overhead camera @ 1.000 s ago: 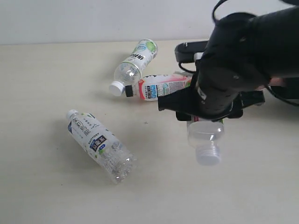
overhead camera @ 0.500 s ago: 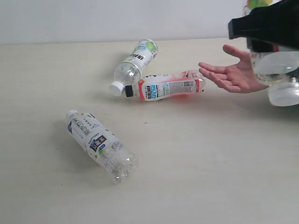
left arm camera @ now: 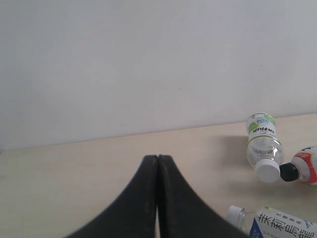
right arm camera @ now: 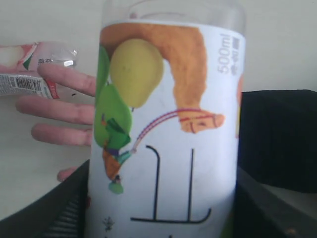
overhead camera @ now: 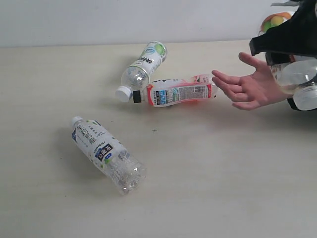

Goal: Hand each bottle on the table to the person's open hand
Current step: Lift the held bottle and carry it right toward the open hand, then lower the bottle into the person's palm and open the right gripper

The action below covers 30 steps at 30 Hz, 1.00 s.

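My right gripper (overhead camera: 292, 59) is shut on a clear bottle (overhead camera: 297, 79) with a white cap, held at the far right just above and in front of the person's open hand (overhead camera: 245, 87). In the right wrist view that held bottle (right arm camera: 166, 124) fills the frame, with the hand's fingers (right arm camera: 59, 106) beside it. Three bottles lie on the table (overhead camera: 198, 178): one with a green-marked label (overhead camera: 143, 67), one with a black cap and red-pink label (overhead camera: 176, 91), and one nearer the front left (overhead camera: 104, 151). My left gripper (left arm camera: 157, 161) is shut and holds nothing.
A black sleeve (right arm camera: 277, 139) shows behind the held bottle. A white wall (overhead camera: 124, 20) runs along the table's far edge. In the left wrist view, the green-labelled bottle (left arm camera: 262, 144) and the black cap (left arm camera: 290, 172) lie to one side.
My right arm has carried the bottle from the table's middle to the far right, over the person's hand. The hand has come into view and shifted slightly. The three lying bottles have not moved.
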Each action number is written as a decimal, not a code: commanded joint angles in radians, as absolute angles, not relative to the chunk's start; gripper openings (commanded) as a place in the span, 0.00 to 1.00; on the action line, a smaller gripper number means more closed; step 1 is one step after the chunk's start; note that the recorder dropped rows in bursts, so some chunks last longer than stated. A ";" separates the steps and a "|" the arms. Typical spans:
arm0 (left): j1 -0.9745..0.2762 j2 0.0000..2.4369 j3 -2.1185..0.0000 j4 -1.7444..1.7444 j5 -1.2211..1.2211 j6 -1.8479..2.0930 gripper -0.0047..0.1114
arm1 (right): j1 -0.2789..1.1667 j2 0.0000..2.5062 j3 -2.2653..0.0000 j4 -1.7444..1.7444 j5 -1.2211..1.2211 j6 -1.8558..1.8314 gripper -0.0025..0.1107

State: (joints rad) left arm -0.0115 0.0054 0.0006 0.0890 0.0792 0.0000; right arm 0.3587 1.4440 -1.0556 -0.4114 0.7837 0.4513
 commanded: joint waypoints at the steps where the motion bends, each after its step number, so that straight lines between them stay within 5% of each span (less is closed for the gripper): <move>1: -0.010 0.000 0.000 0.089 0.075 0.000 0.04 | 0.352 1.529 -1.063 -0.383 0.695 0.409 0.02; 24: -0.010 0.000 0.000 0.089 0.075 0.000 0.04 | 0.352 1.733 -1.063 -0.404 0.667 0.454 0.02; 30: -0.010 0.000 0.000 0.089 0.075 0.000 0.04 | 0.352 1.733 -1.063 -0.404 0.669 0.455 0.23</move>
